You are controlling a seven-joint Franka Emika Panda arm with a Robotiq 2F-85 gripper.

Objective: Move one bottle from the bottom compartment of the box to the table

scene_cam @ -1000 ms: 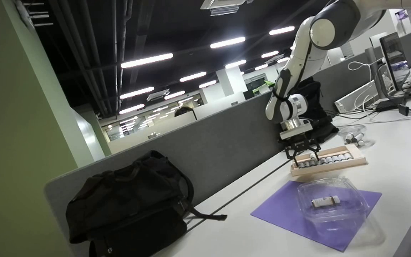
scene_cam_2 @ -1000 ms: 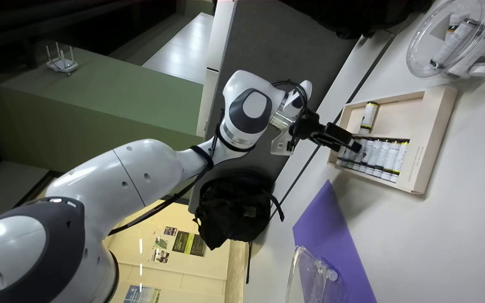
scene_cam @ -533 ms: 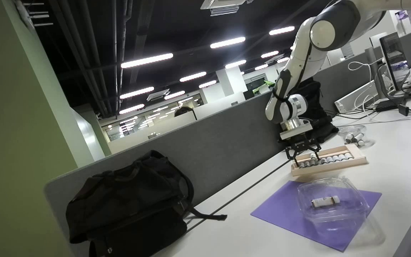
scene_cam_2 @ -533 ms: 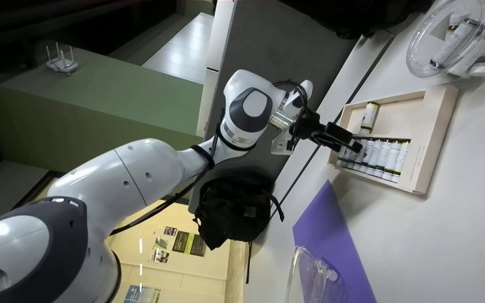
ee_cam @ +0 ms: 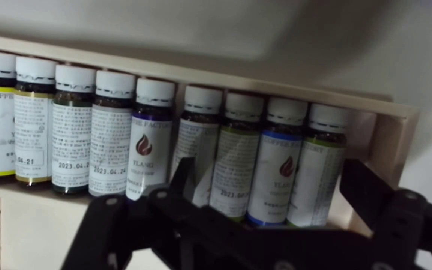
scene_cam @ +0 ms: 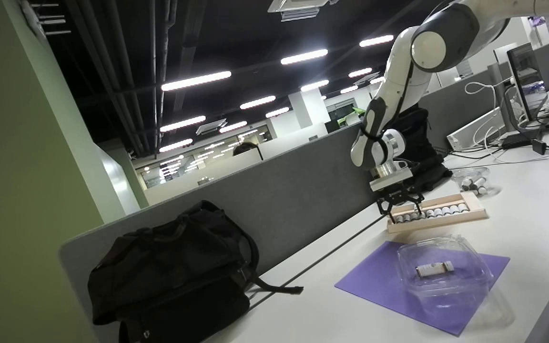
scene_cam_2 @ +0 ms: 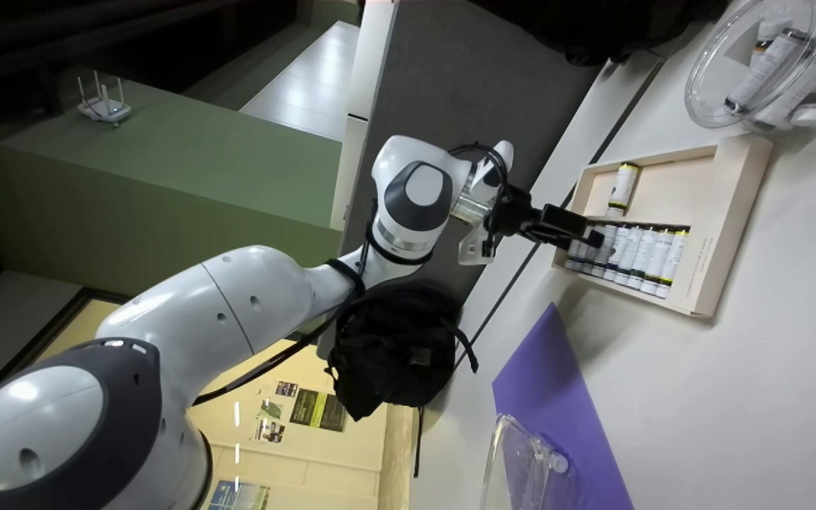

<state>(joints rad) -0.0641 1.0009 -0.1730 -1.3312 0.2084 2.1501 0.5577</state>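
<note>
- Compared with a moment ago, the arm [scene_cam: 428,50] has eased slightly leftward in an exterior view, carrying the claw [scene_cam: 406,217] along.
- The box [scene_cam_2: 727,219] has shifted a little too, and now sits slightly higher in the frame in an exterior view.
- It rests on the white bench [scene_cam: 517,224], right of centre in both exterior views.
- The row of bottles [ee_cam: 148,150] lies side by side in its lower compartment; a lone bottle [scene_cam_2: 622,188] lies in the upper one.
- The claw's fingers [ee_cam: 366,191] stand apart over the row, the bottles right of centre in the wrist view showing between them.
- Whether they touch any bottle, I can't tell.
</note>
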